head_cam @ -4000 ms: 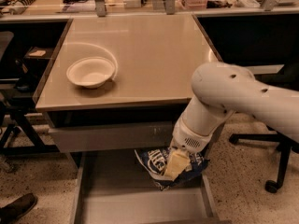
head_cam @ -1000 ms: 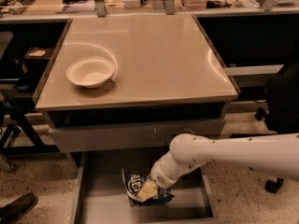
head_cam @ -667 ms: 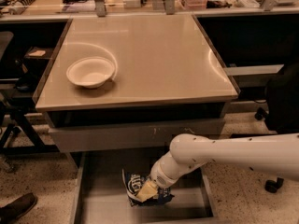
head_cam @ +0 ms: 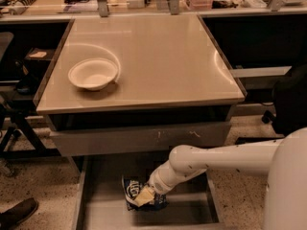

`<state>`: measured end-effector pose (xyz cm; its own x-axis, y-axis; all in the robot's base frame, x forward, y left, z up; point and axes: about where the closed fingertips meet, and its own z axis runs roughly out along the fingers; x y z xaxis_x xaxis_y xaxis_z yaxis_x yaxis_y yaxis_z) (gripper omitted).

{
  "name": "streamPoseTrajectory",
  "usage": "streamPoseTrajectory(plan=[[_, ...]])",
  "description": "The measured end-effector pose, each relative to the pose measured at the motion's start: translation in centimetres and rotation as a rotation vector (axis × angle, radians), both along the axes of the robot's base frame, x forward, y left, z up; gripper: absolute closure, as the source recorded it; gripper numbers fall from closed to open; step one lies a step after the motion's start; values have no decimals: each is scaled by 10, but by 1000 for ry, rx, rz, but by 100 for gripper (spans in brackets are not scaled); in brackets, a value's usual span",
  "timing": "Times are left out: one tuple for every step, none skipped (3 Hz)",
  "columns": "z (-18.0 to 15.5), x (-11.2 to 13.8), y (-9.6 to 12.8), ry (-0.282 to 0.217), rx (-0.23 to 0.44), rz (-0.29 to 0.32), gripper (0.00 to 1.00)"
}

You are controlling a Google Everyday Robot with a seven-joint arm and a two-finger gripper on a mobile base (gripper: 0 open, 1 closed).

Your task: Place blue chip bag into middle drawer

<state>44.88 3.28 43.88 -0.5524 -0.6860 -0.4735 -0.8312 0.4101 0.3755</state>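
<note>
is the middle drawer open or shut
Open: the middle drawer is pulled out below the scratched drawer front, grey floor exposed, with the blue chip bag and the gripper inside it.

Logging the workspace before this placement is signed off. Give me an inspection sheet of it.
surface: beige table top, bare apart from one bowl.
job's things: blue chip bag within the open middle drawer.
clutter: white bowl on the table top.
grippers: gripper low in the middle drawer, against the bag.
cables: nothing seen on the table or in the drawer.
surroundings: scratched drawer front shut above; dark shoe on the floor; office chair at the picture's right edge.
</note>
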Motion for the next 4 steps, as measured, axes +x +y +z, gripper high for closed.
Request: streamPoseTrajectory(plan=[[-29, 9, 12, 22, 32, -12, 100], [-33, 8, 13, 31, 35, -14, 82], [-33, 8, 13, 31, 35, -14, 59], [-33, 8, 13, 31, 35, -14, 37]])
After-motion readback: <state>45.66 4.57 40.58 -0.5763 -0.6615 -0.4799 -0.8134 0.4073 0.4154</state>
